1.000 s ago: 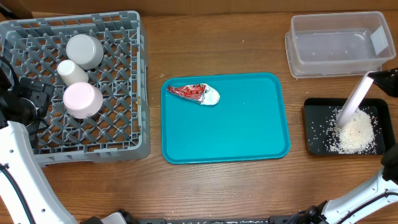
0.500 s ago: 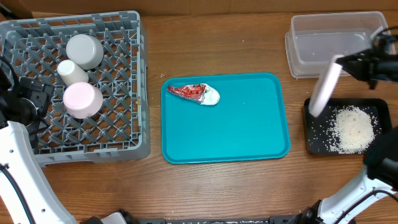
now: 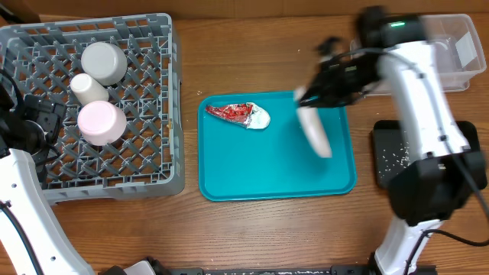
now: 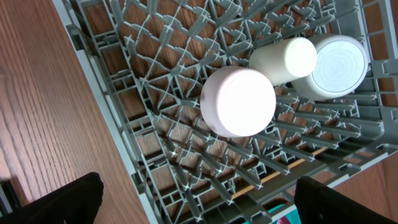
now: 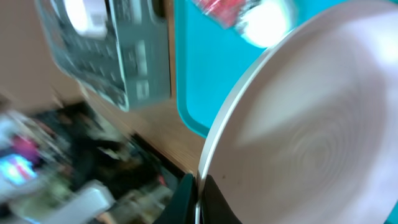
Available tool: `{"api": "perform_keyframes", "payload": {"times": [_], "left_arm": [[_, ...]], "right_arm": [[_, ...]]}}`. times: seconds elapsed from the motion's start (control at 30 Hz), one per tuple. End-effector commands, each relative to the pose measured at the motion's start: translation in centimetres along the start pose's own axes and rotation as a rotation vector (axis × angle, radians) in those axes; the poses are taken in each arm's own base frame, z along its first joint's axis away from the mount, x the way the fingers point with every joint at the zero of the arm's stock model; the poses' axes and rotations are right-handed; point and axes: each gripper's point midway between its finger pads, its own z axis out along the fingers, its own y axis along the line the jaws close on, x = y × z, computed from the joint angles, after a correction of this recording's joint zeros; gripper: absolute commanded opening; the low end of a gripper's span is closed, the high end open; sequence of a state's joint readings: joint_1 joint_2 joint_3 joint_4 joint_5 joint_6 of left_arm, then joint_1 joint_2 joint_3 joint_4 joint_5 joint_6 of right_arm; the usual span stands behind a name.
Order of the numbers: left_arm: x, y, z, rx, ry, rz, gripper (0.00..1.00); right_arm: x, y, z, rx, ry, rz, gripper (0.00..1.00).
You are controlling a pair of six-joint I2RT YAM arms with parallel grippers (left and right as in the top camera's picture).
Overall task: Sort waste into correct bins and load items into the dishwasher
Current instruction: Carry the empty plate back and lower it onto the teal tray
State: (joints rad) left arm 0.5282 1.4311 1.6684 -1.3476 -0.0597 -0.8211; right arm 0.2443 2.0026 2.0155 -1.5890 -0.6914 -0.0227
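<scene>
— What did the right gripper [image 3: 315,93] have?
— It was clenched on the rim of the one large round white plate [image 3: 315,131]. The plate hung edge-on and blurred above the right half of the teal serving tray [image 3: 260,172].
— And the left gripper [image 4: 198,182]?
— Released, its fingers spread wide above the square grey plastic dish rack [image 3: 46,34] at the left of the frame. Three vessels sat in the rack: one small white cup [image 3: 89,88], one round pale-grey bowl [image 3: 104,63] and one small pinkish-white bowl [image 3: 102,122], both bowls bottom-up.
— The waste?
— One crumpled red foil wrapper [image 3: 231,112] with its white napkin wad [image 3: 260,118] lay at the tray's upper left, near the plate but apart from it. The right arm hid part of the clear plastic tub [image 3: 457,21] at upper right and most of the shallow black tray [image 3: 384,174], where a few white grains [image 3: 393,158] showed.
— Room to move?
— The tray's lower half was bare, and a strip of wooden table [image 3: 252,229] lay between tray and rack.
</scene>
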Motion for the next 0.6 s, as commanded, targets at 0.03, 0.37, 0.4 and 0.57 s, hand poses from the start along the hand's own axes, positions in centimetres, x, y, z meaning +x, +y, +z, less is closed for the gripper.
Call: {"api": "perform_keyframes", "payload": {"times": [0.03,0.37,0.4,0.57], "left_arm": [[0.0,0.0,0.1,-0.003,0.003,-0.018,1.00],[0.0,0.0,0.1,-0.003,0.003,-0.018,1.00],[0.0,0.0,0.1,-0.003,0.003,-0.018,1.00],[0.0,0.0,0.1,-0.003,0.003,-0.018,1.00]], "right_arm": [[0.7,3.5,4.7,0.228,-0.019,-0.046,0.04],[2.1,6.5,13.1,0.632,-0.245,0.065,0.04],[2.3,6.6,13.7,0.642,-0.249,0.076,0.04],[2.4,7.0,16.4,0.662,-0.277,0.073,0.04]]}}
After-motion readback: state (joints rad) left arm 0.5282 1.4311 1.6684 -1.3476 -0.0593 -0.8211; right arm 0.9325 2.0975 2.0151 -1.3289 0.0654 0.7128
